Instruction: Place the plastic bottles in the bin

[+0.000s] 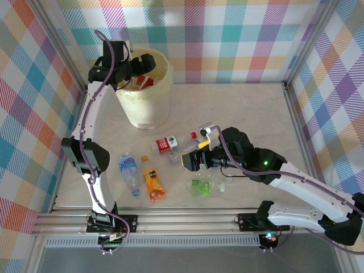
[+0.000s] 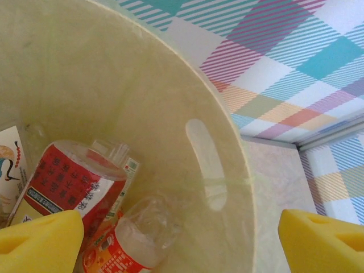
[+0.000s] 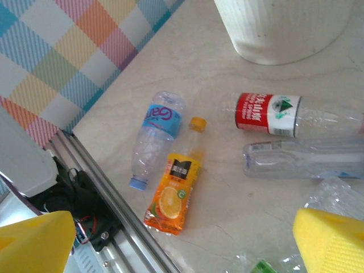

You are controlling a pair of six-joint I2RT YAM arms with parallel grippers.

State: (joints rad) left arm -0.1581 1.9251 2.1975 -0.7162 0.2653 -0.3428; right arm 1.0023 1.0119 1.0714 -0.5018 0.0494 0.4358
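My left gripper (image 1: pixel 143 69) hangs open over the mouth of the pale-yellow bin (image 1: pixel 147 111), nothing between its yellow pads (image 2: pixel 40 242). Inside the bin (image 2: pixel 170 96) lie a red-labelled bottle (image 2: pixel 68 185) and a clear bottle with an orange-red label (image 2: pixel 131 242). My right gripper (image 1: pixel 196 159) hovers open above the table, holding nothing. Below it lie an orange juice bottle (image 3: pixel 173 193), a blue-labelled bottle (image 3: pixel 153 136), a red-and-white-labelled bottle (image 3: pixel 270 114), a clear flattened bottle (image 3: pixel 301 159) and a crushed green-labelled one (image 1: pixel 202 186).
An aluminium rail (image 1: pixel 182 216) runs along the table's near edge, close to the blue-capped bottle (image 1: pixel 129 170). Checked cloth walls (image 1: pixel 34 102) enclose the left, back and right sides. A white printed carton (image 2: pixel 8 165) leans inside the bin.
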